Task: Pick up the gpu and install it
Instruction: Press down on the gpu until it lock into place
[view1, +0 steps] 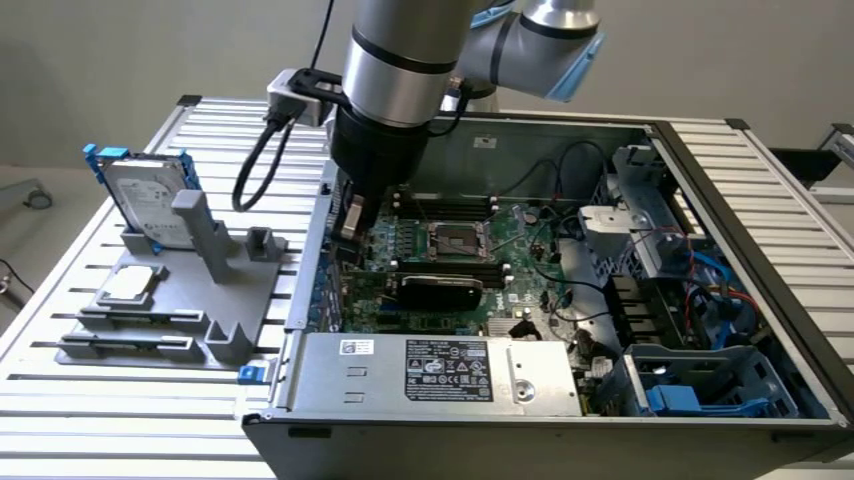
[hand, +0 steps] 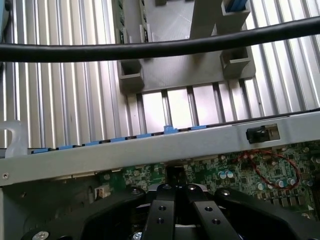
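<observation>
The black gripper (view1: 351, 222) hangs just inside the open computer case (view1: 747, 180), its 2 fingers (hand: 161, 215) pressed together over the green motherboard (view1: 461, 262), clasping nothing. The gpu (view1: 438, 290), 1 flat card with a rounded black shroud, sits among the motherboard's slots, near the silver power supply (view1: 441, 372). Outside, 1 silver hard drive (view1: 140, 200) stands in the grey plastic holder (view1: 174, 310).

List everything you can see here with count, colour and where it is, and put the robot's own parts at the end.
computer case: one, grey, open, on the slatted table
motherboard: one, green, inside the case
gpu: one, black shroud, lying on the motherboard
power supply: one, silver with black label, case's near edge
hard drive: one, silver with blue frame, upright in the holder
holder: one, grey, exterior view's left
slatted table: one, silver, under everything
arm: one, silver and blue, above the case
pincer: one, black, shut, just over the motherboard
</observation>
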